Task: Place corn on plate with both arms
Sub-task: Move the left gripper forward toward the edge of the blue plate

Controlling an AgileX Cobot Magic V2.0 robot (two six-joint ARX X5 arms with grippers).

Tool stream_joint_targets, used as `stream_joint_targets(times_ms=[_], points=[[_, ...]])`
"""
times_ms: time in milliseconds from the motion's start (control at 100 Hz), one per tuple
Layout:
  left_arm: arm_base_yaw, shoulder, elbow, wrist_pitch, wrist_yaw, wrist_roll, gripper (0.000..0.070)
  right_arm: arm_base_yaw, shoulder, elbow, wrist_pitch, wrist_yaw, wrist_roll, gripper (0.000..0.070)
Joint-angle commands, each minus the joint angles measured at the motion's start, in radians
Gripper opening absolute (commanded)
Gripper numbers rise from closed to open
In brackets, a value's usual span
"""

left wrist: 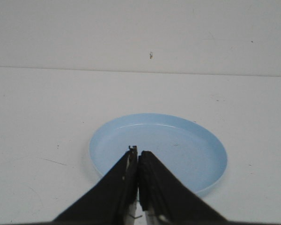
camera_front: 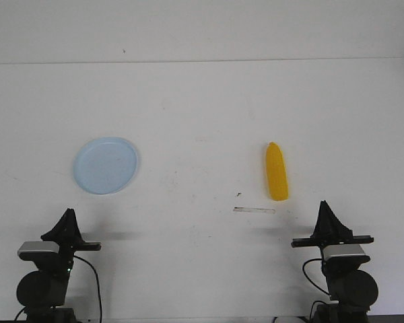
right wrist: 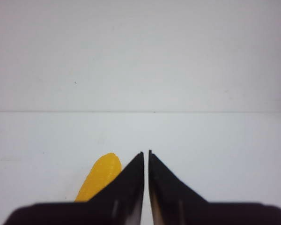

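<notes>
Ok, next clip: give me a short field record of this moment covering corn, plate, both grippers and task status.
corn: corn lies flat on the table, right of centre, tapered tip pointing away from the robot
plate: plate sits left of centre, nothing on it
left gripper: left gripper shut, holding nothing, short of the plate's near rim
right gripper: right gripper shut, holding nothing, near side of the corn, not touching
other: thin pale strip on the table near the corn
status: corn not yet grasped

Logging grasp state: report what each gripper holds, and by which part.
Nothing is held. The left gripper and right gripper are both shut and empty; the corn lies on the table, the plate apart.
</notes>
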Motion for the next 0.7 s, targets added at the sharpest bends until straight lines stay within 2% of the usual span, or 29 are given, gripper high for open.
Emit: stream_joint_targets(times_ms=[0,260,340,610,690], points=[[0.000,-0.002,-0.021,0.011,-0.001,0.002,0.0001,0.001,-0.001,-0.002,0.011,0.000,-0.004,0.0015],[0.000,-0.002,-0.018,0.042,-0.001,-0.020,0.0001,0.001,-0.001,-0.001,0.011,0.000,-0.004,0.0015],[0.000,-0.002,0.003,0.047,-0.023,-0.028,0.0001,0.001,-0.001,-0.002,0.011,0.000,-0.004,0.0015],[0.000,0.043,0.186,0.021,-0.035,-0.018,0.0001,0.001,-0.001,-0.002,0.011,0.000,-0.004,0.0015],[0.000,0.103,0.256,0.004,-0.035,0.013,0.0001,0.001,-0.001,-0.002,0.011,0.000,-0.004,0.0015]])
